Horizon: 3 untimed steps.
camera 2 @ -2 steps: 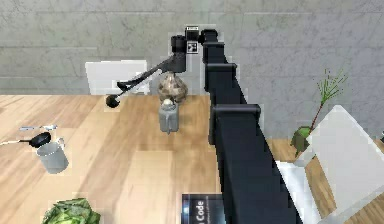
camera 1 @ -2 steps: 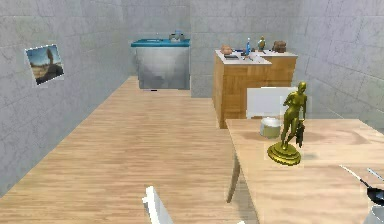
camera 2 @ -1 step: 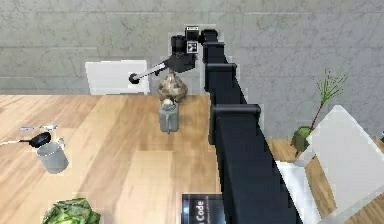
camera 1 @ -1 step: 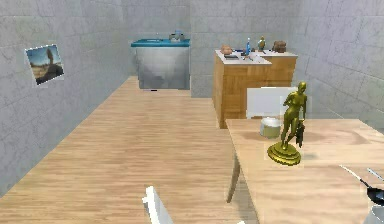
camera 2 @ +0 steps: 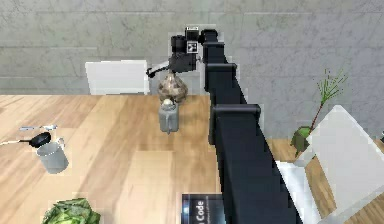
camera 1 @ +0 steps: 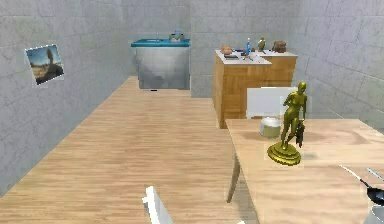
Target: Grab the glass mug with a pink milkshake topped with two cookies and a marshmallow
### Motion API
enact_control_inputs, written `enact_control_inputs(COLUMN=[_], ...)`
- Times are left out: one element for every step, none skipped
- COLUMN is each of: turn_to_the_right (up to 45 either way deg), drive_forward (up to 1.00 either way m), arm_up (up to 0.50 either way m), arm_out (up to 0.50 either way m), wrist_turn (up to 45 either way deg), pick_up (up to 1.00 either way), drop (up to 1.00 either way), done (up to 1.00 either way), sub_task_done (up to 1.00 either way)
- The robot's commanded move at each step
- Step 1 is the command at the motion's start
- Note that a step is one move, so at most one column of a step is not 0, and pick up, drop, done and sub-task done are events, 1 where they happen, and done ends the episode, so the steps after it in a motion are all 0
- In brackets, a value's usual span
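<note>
In the arm side view my dark arm (camera 2: 235,130) rises from the bottom edge to the gripper (camera 2: 168,70), near the wooden table's (camera 2: 110,140) far edge. Right under the fingers is a small rounded thing with a tan and pinkish top (camera 2: 172,88), perhaps the milkshake mug. A grey glass jar-like thing (camera 2: 170,118) stands on the table just in front of it. I cannot tell whether the gripper holds anything, or whether it touches the rounded thing.
On the table are a grey mug (camera 2: 52,155), utensils (camera 2: 30,135) and leafy greens (camera 2: 70,212). White chairs (camera 2: 118,77) (camera 2: 345,150) and a plant (camera 2: 325,100) surround it. Ahead are a gold statue (camera 1: 290,125), a grey pot (camera 1: 270,127), a wooden counter (camera 1: 245,85) and a blue-topped tub (camera 1: 160,62).
</note>
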Motion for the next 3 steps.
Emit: enact_control_inputs(turn_to_the_right=[0.0,0.0,0.0], drive_forward=[0.00,0.00,0.00], arm_up=[-0.30,0.00,0.10], arm_out=[0.00,0.00,0.00], wrist_turn=[0.0,0.0,0.0], pick_up=[0.00,1.00,0.00], drop=[0.00,0.00,0.00], done=[0.00,0.00,0.00], sub_task_done=[0.00,0.00,0.00])
